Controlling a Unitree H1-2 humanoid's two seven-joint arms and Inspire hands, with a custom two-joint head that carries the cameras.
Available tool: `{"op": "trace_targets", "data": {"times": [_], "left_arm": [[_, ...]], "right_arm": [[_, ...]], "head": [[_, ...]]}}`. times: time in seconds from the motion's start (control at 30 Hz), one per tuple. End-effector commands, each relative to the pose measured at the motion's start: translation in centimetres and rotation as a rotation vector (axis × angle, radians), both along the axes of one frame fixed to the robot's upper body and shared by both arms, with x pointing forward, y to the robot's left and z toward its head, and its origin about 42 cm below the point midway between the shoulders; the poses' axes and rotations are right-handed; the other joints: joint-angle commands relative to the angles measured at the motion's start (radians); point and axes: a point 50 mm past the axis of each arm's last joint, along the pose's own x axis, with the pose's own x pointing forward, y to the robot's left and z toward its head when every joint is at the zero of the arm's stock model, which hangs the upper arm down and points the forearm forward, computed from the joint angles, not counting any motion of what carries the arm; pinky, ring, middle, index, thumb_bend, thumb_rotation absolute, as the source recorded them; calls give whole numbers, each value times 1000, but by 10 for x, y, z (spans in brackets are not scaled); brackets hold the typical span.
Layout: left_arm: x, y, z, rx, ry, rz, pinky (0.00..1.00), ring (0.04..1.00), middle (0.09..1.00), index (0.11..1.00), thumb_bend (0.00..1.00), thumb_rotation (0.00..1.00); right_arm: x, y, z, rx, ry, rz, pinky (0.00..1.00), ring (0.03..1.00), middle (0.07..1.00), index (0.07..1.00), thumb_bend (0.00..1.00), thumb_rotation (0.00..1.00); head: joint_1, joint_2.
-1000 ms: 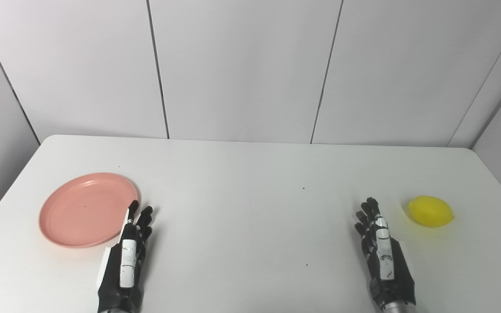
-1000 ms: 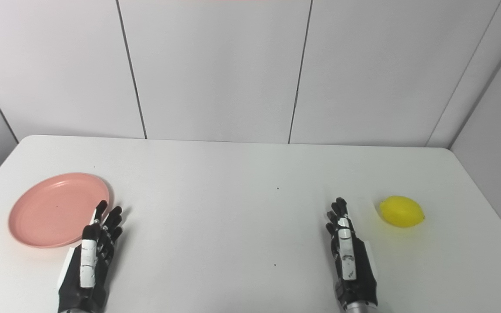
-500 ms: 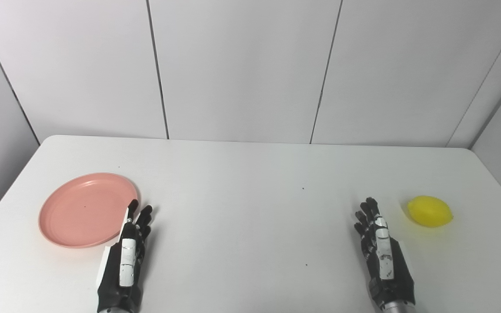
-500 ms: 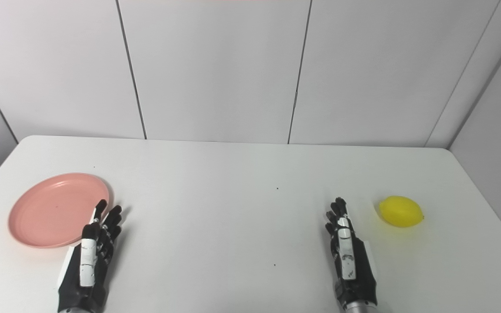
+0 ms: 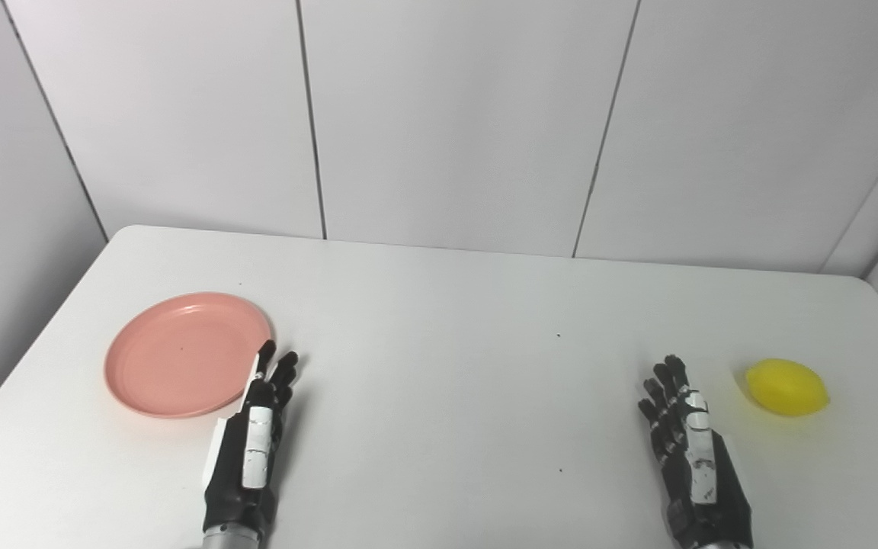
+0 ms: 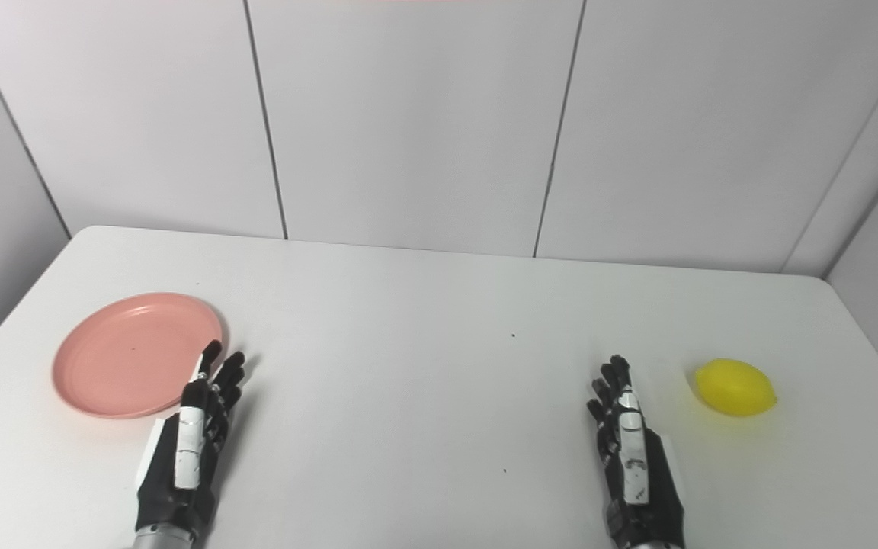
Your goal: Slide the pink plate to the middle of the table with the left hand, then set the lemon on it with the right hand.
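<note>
Lying flat on the left part of the white rectangular table (image 5: 439, 305), the round salmon-pink plastic plate (image 5: 180, 354) shows a shallow raised rim and a smooth matte well with one tiny dark speck near its centre; nothing sits in it; taking the table's middle as the clock's centre, the plate sits at about nine o'clock, well apart from that middle. The black-and-silver left hand (image 5: 252, 442) rests on edge, palm inward, at the plate's five o'clock, its fingers stretched forward and slightly spread, holding nothing; its outermost fingertips (image 5: 265, 351) lie just beside the plate's near right rim, and whether they touch it cannot be told. Over on the right side of the table, at about three o'clock from the middle, lies the bright yellow lemon (image 5: 787, 387), oval, glossy, with a small nub at its right end, resting on its side and casting a faint yellow tint on the tabletop; it is well apart from the plate. The black-and-silver right hand (image 5: 692, 450) lies on edge, palm inward, at the lemon's eight o'clock, near it but not touching, fingers extended and a little apart, empty. A few small dark specks (image 5: 559, 335) dot the tabletop between the two hands; pale grey wall panels (image 5: 454, 114) with thin dark seams stand behind the table's far edge.
</note>
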Motion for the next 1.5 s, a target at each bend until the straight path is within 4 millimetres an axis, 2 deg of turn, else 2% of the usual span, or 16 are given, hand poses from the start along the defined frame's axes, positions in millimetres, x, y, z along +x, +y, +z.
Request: {"op": "trace_targets", "data": {"times": [0.0,0.33,0.43,0.6,0.87,1.1,1.23,1.37,1.47], "left_arm": [[-6,-11,-12,-8,37,-2,1000,964,936,970,764,1000],[-6,-23,-19,-5,28,-9,1000,970,940,973,759,1000],[-5,-28,-21,-15,33,-4,1000,970,940,968,747,1000],[-2,-33,-27,-24,35,2,1000,962,933,963,704,1000],[-1,-39,-33,-21,23,-1,1000,959,929,956,700,1000],[-2,-41,-34,-20,28,-1,1000,957,927,955,668,1000],[-2,-40,-34,-25,21,4,1000,963,931,955,715,1000],[-3,-37,-34,-25,24,4,1000,958,928,954,685,1000],[-3,-34,-35,-20,22,8,1000,953,923,913,681,1000]], "right_arm": [[-19,-19,-33,-7,98,-29,1000,997,999,1000,737,1000],[-21,-29,-35,-12,107,-21,1000,1000,1000,1000,715,1000],[-19,-31,-37,-3,106,-20,1000,1000,1000,1000,706,1000],[-16,-36,-41,7,115,-16,1000,1000,1000,1000,693,1000],[-14,-41,-45,14,125,-13,1000,1000,1000,1000,692,1000],[-15,-39,-45,24,133,-18,1000,1000,1000,1000,693,1000],[-15,-36,-43,26,140,-17,1000,1000,1000,1000,720,1000],[-16,-35,-43,26,129,-11,1000,1000,1000,1000,718,1000],[-15,-32,-43,29,126,-11,1000,1000,1000,1000,719,1000]], "head": [[8,0],[90,-30],[126,-50],[148,-71],[185,-101],[191,-107],[184,-106],[182,-102],[174,-103]]}}
